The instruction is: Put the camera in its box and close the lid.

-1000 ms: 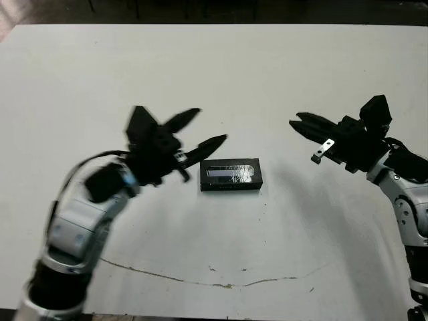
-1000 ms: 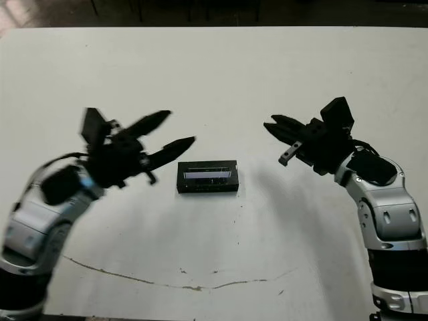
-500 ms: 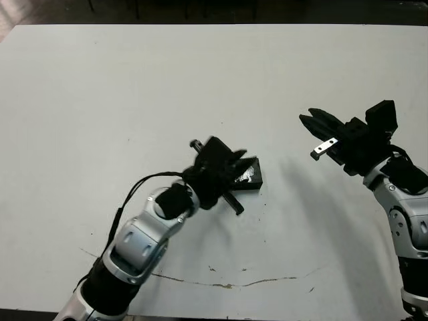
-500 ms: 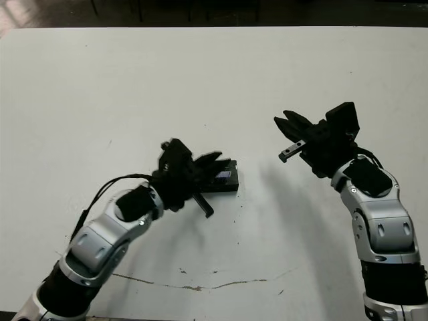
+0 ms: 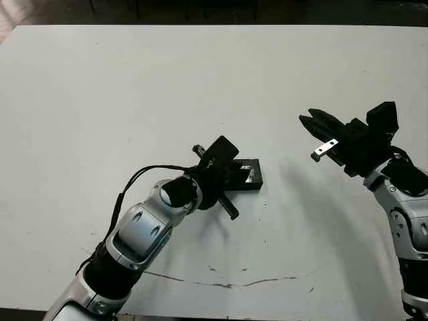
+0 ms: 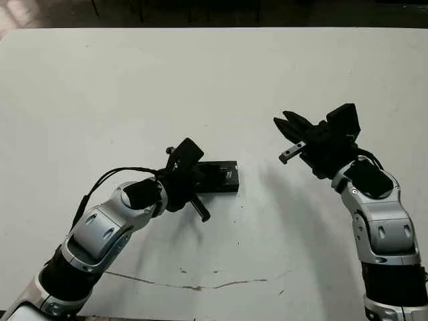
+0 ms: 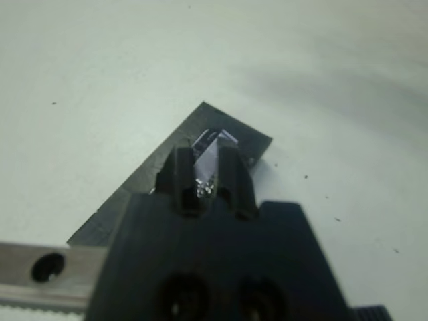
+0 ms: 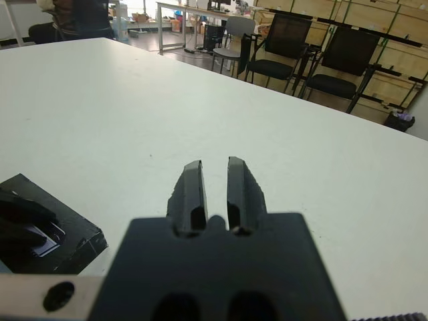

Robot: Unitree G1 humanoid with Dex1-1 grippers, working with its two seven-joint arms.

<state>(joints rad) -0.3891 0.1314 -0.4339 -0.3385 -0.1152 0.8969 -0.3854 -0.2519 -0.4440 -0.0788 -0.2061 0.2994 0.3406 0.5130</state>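
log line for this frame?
left gripper: down on closed lid, fingers nearly together | right gripper: raised, apart, shut, empty | camera: not visible | table: white

Both arms are showing silver-grey shells with black joints. A thin black cable (image 5: 137, 179) is looping along the left forearm. Each wrist is ending in a blocky black body carrying two tapered black fingers (image 8: 190, 190). A small silver bracket (image 5: 324, 148) with a screw hole is sticking out beside the right gripper (image 5: 309, 121).
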